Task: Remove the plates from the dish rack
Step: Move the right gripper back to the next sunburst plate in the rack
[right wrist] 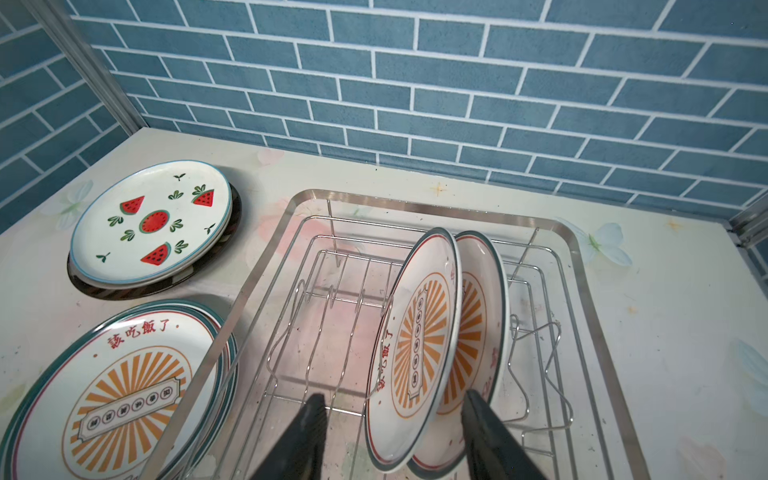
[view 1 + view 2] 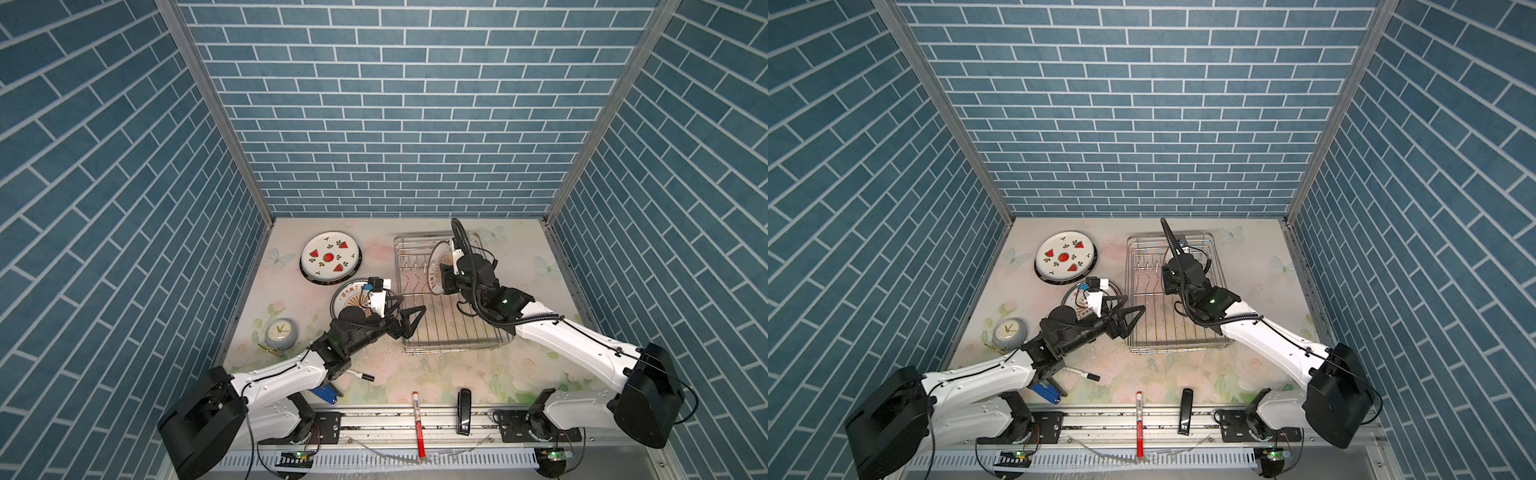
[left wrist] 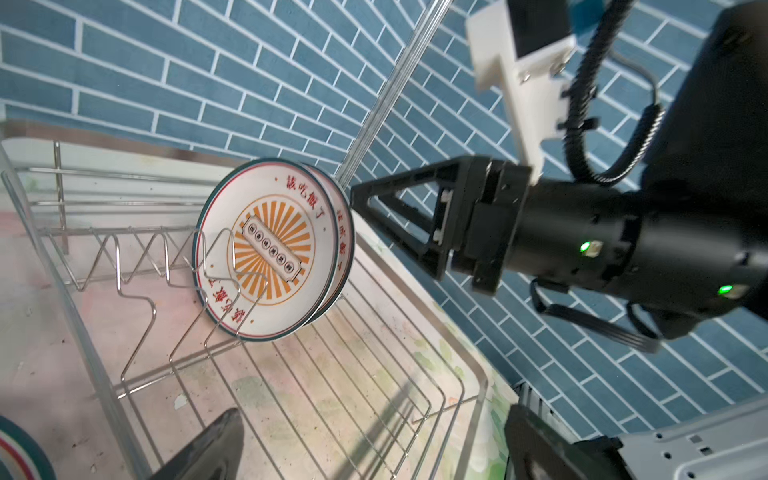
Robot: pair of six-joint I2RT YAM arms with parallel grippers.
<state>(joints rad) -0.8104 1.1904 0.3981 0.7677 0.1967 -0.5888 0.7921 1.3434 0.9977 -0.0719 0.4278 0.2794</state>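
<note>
The dish rack (image 2: 449, 328) sits on the right half of the bench (image 2: 415, 374). Two sunburst plates stand on edge among its prongs toward the far end, the front plate (image 1: 415, 345) leaning against the rear plate (image 1: 478, 328). The right pincer (image 1: 395, 395) reaches over their rims with its jaws spread to either side of the pair. One finger (image 1: 307, 432) stands clear of the front plate, with the wire floor showing between them. The other finger (image 1: 486, 428) lies close against the rear plate, though the angle makes it hard to tell whether it touches. The left pincer (image 2: 415, 321) hovers at the rack's near left edge, spread wide and empty. Left of the rack, flat on the bench, a watermelon plate (image 2: 330, 257) lies on top of a dark-rimmed plate (image 1: 124, 293). Just nearer is a stack of sunburst plates (image 1: 124, 395), partly hidden under the left wrist in both top views.
</note>
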